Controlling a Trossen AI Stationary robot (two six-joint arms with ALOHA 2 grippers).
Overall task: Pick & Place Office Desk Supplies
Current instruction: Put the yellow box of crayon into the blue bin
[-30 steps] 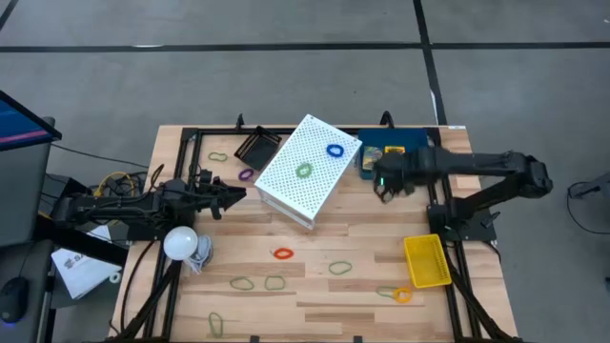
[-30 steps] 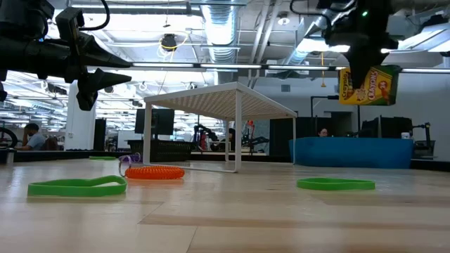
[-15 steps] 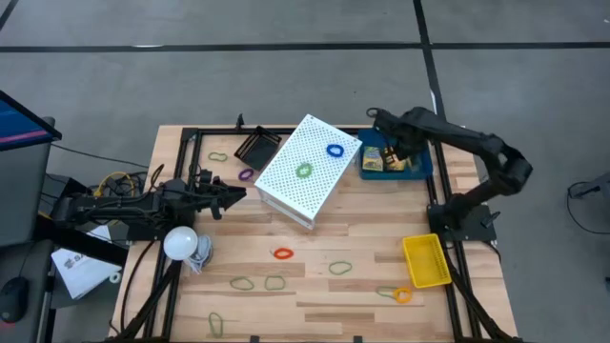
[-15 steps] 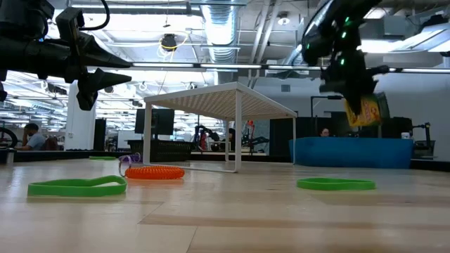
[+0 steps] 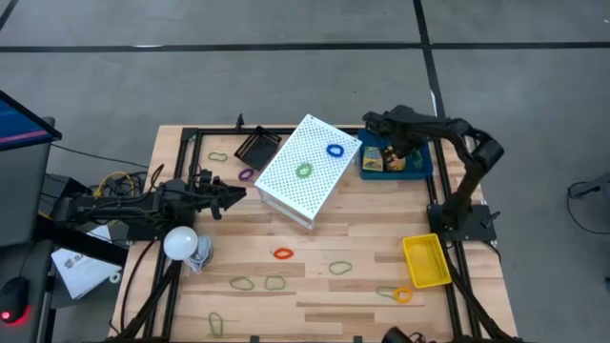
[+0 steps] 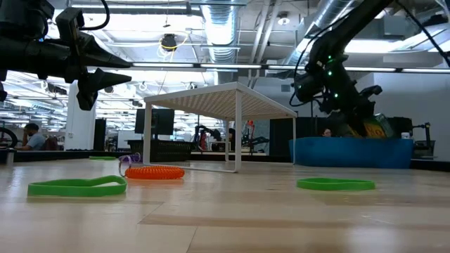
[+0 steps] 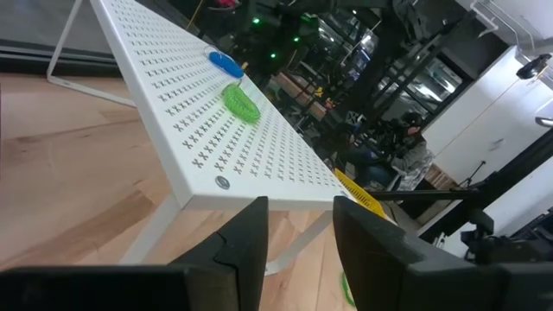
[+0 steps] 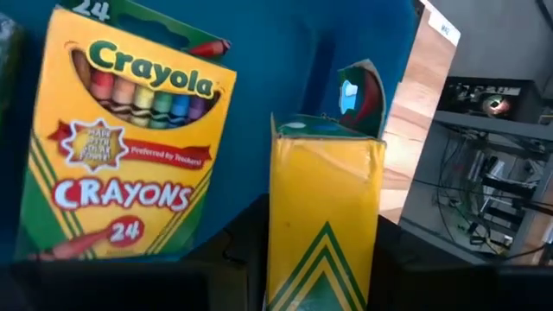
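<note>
Blue tray (image 5: 422, 168) at table's far right corner: right gripper (image 8: 321, 259) inside, jaws on upright crayon pack (image 8: 321, 216). Beside it, flat pack (image 8: 130, 142) reads "Crayola CRAYONS 24". Left gripper (image 7: 298, 233) part open, empty.

Crayon pack (image 8: 130, 147): "Crayola CRAYONS 24"

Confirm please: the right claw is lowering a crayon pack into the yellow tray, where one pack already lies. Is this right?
Not quite: the tray is blue, not yellow. The right wrist view shows the right claw with a crayon pack over the blue tray, beside a lying pack. The yellow tray sits elsewhere.
</note>
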